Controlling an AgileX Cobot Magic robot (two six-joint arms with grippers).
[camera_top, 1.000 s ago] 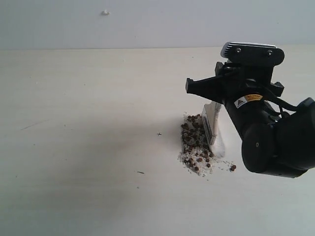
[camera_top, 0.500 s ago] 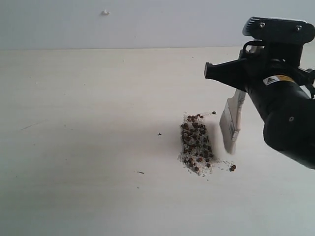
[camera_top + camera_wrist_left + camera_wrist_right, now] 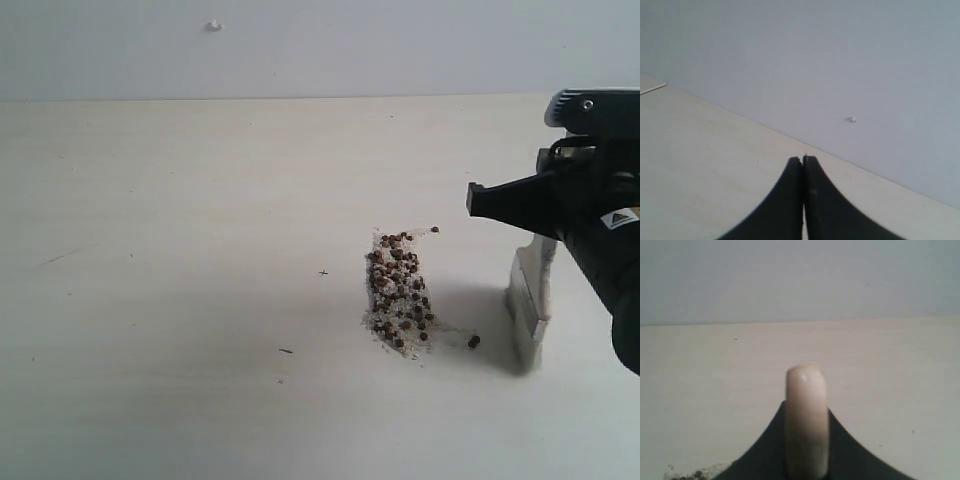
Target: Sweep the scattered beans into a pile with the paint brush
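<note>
While the table point(image 3: 150, 300) fills the exterior view, the right arm point(image 3: 600, 260) is cut off at its right edge. Right gripper point(image 3: 806, 412): jaws clamped on the brush point(image 3: 528, 300), handle mostly hidden in the grip. Left gripper point(image 3: 803, 165): jaws pressed together, nothing between them; seen only by its wrist camera. Brush hangs bristles-down, right of the pile point(image 3: 398, 295), well apart from it; whether the bristles touch the table is unclear. Stray beans point(image 3: 473, 341): one between pile and brush, one at the pile's far corner. Crumbs hard to resolve.
</note>
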